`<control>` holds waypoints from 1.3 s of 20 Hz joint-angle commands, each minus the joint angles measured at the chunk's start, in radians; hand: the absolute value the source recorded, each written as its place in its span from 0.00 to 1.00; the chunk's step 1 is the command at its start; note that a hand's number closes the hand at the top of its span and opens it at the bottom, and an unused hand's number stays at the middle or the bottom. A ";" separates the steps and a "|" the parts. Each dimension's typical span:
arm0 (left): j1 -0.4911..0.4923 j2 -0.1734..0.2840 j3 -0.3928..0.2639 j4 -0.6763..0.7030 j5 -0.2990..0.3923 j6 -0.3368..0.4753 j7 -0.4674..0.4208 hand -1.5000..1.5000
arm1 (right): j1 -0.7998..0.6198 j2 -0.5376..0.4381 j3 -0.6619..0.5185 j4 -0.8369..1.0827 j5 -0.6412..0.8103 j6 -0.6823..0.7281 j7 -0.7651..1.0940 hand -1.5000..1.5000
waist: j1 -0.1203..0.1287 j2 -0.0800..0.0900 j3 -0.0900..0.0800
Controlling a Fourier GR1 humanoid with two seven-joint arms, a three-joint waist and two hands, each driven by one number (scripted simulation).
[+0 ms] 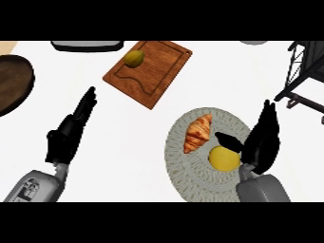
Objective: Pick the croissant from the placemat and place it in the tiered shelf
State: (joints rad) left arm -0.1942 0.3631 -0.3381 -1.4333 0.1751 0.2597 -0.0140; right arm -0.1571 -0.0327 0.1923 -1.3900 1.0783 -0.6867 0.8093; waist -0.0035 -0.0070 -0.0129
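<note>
Two robot hands above a white desk [143, 142]. Right robot hand [261, 142] over the right side of a round grey placemat [185, 175] near the desk's near edge, fingers straight, thumb spread, released, grasping nothing. Croissant [198, 133] lying on the placemat's left half, just left of that hand, untouched. Yellow lemon-like fruit [224, 158] also on the placemat, beside the croissant, partly under the right hand. Left robot hand [67, 135] at the desk's left side, fingers straight, released. Black tiered shelf [311, 80] at the far right corner. Wooden cutting board [149, 72] with a greenish fruit [134, 58] toward the far edge. Dark brown bowl [3, 85] at the left edge.
</note>
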 commanded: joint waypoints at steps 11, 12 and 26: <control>-0.040 -0.044 -0.015 0.031 -0.013 0.001 0.003 0.50 | -0.327 0.032 0.158 0.034 0.101 0.728 0.675 0.00 | 0.027 -0.002 0.007; -0.032 -0.034 -0.021 0.027 -0.013 -0.016 0.003 0.50 | -0.368 0.032 0.139 0.061 0.090 0.736 0.676 0.00 | 0.039 0.001 0.008; -0.066 -0.031 0.007 0.036 -0.014 -0.030 0.020 0.50 | -0.544 0.032 0.088 0.220 0.075 0.797 0.678 0.00 | 0.046 0.001 0.010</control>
State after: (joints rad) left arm -0.2534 0.3222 -0.3389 -1.3881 0.1588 0.2390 -0.0063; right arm -0.6290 -0.0127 0.2855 -1.2153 1.1506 0.0372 1.2465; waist 0.0361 -0.0048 -0.0034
